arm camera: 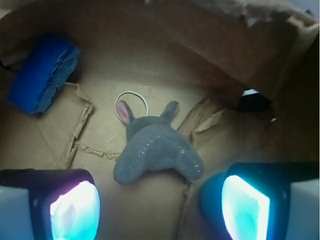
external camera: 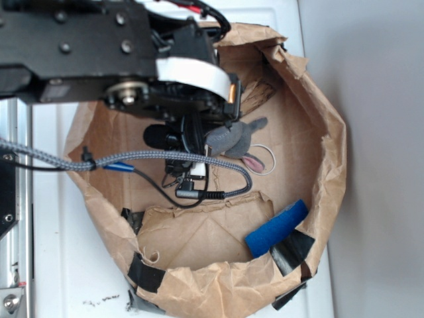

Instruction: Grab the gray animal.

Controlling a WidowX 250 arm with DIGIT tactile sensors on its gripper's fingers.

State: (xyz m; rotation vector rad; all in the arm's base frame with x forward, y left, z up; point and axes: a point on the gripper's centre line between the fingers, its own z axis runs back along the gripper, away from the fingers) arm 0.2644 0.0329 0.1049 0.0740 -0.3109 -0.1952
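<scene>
The claw [arm camera: 160,200] hangs spread wide just above the gray animal [arm camera: 156,150], which lies on the brown paper basket [external camera: 199,291] floor. Approach step; next, probably lower and pinch its body.

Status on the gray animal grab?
Gripper open, fingers straddling, nothing held. Small gray plush animal flat on brown paper bin floor, between fingers, ungrasped. Blue foam block well aside; path clear.

Soft matt plush gray animal [arm camera: 155,152], crumpled brown paper enclosure [external camera: 225,285], porous blue foam block [arm camera: 42,75].
</scene>
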